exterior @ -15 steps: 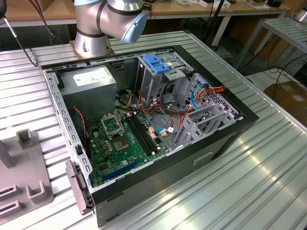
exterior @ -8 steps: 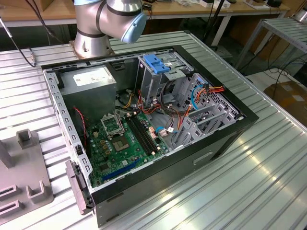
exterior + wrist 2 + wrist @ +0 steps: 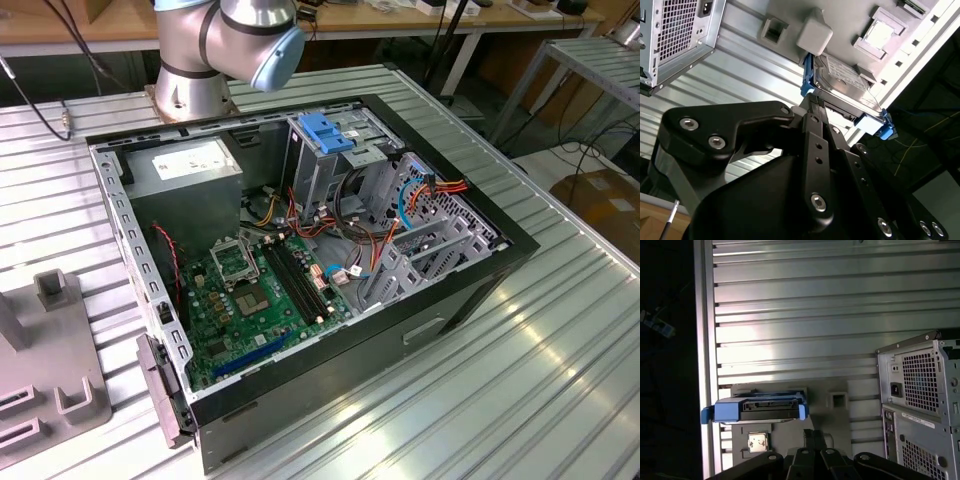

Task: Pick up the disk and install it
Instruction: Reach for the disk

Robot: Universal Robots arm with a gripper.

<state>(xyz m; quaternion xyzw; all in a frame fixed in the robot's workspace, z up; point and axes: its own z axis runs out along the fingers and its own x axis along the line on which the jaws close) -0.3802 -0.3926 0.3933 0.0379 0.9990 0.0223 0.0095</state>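
You see the disk (image 3: 757, 410) resting on the grey fixture plate (image 3: 827, 417) near the edge of the slatted table (image 3: 815, 315), with a blue rail at each end. The gripper (image 3: 813, 434) hangs just beside it, claw pressed together and pinching nothing. The computer case (image 3: 920, 400) stands nearby.

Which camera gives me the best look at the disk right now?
Second wrist view: the disk shows its top face and both blue rails. The first wrist view shows the disk edge-on, connector end facing the camera.
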